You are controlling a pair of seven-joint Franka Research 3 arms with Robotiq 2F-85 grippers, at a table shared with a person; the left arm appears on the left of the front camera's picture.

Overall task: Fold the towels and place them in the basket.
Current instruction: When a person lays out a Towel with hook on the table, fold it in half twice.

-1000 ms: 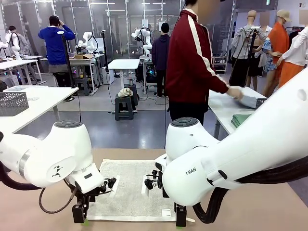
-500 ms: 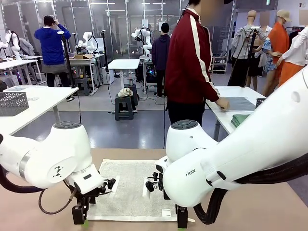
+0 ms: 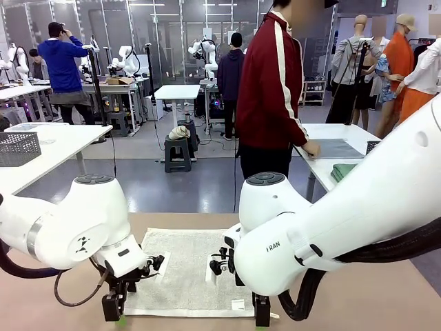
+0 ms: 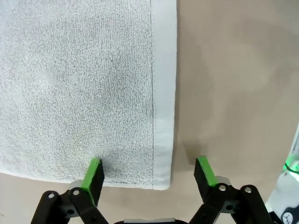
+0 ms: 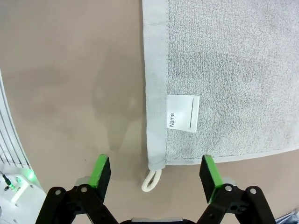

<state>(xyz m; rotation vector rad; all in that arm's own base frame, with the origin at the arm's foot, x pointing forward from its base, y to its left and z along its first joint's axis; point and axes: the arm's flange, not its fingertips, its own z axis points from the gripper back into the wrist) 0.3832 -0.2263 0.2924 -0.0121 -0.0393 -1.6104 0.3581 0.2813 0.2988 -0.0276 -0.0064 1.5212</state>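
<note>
Where the scene differs from a second ago: the person's hand, then on a folded bundle, now rests on a grey-blue towel spread flat on the white side table; both arms have barely shifted.
Cream towel: lies flat and unfolded on the brown table, between the two arms.
Left gripper: jaws wide apart, straddling a near corner of the towel, with one green pad over the terry and the other over bare table; it grips nothing.
Right gripper: jaws wide apart around the other near corner, above the hanging loop and name tag; it grips nothing.
Contact: whether the pads touch the cloth cannot be told.
Basket: grey mesh, standing on the white table at far left, well apart from the arms; contents cannot be told.
Green cloth: folded, on the side table near the person.
Edges: the hemmed sides run straight and the corners lie flat.
Open room: bare table lies outside both corners and to the towel's left and right.
</note>
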